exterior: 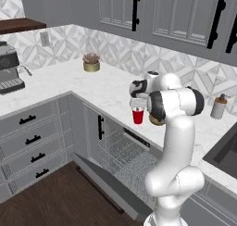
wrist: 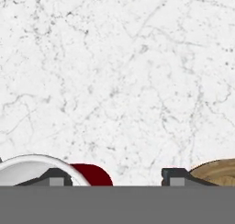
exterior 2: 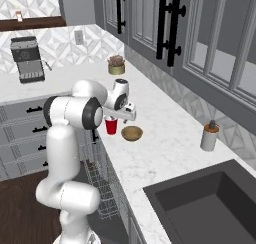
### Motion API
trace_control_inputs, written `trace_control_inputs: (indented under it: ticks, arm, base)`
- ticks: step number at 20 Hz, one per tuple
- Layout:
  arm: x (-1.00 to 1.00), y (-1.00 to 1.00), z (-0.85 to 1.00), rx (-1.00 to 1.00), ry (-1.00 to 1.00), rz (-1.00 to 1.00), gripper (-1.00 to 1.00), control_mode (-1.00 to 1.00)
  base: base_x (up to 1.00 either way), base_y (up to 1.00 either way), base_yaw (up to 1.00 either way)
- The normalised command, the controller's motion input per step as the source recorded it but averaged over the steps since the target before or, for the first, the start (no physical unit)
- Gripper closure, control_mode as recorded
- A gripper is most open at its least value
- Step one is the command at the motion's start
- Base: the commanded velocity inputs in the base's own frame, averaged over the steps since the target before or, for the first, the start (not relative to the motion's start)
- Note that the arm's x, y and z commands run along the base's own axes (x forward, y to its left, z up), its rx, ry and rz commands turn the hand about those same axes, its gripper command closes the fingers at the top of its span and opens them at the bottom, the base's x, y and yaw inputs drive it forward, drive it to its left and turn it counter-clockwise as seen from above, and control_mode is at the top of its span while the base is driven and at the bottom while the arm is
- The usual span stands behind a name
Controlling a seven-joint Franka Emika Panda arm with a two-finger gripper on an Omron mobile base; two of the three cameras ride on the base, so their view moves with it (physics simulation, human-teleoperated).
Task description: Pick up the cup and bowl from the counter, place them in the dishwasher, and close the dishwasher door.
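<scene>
Gripper (wrist: 112,178) open at frame bottom, one tip over cup (wrist: 69,172) rim, bowl (wrist: 215,171) lower right on surface (wrist: 119,71).

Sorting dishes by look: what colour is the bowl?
Tan-brown with a wood-like grain; the bowl shows best in the right base view.

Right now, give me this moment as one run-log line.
phase: reaching for cup | gripper: open over counter | red cup: upright on counter | wooden bowl: beside cup | dishwasher door: open

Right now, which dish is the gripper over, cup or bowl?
The red cup: the gripper sits above its rim. The wooden bowl lies beside it, toward the sink.
</scene>
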Motion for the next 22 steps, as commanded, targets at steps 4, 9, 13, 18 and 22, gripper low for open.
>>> trace_control_inputs:
  ticks: [4, 9, 13, 18, 22]
  arm:
    - [0.0, 0.19, -0.14, 0.0, 0.0, 0.0, 1.0, -1.0]
    - [-0.13, 0.17, 0.0, 0.0, -0.01, 0.0, 1.0, -1.0]
    - [-0.46, 0.22, 0.12, 0.0, -0.06, 0.0, 1.0, -1.0]
    - [-0.9, 0.48, 0.28, -0.01, -0.1, 0.0, 1.0, -1.0]
    - [-1.0, 0.91, 0.06, -0.11, -0.15, 0.0, 1.0, -1.0]
  base:
    - [0.0, 0.0, 0.0]
    - [0.0, 0.0, 0.0]
    - [0.0, 0.0, 0.0]
    - [0.0, 0.0, 0.0]
    - [0.0, 0.0, 0.0]
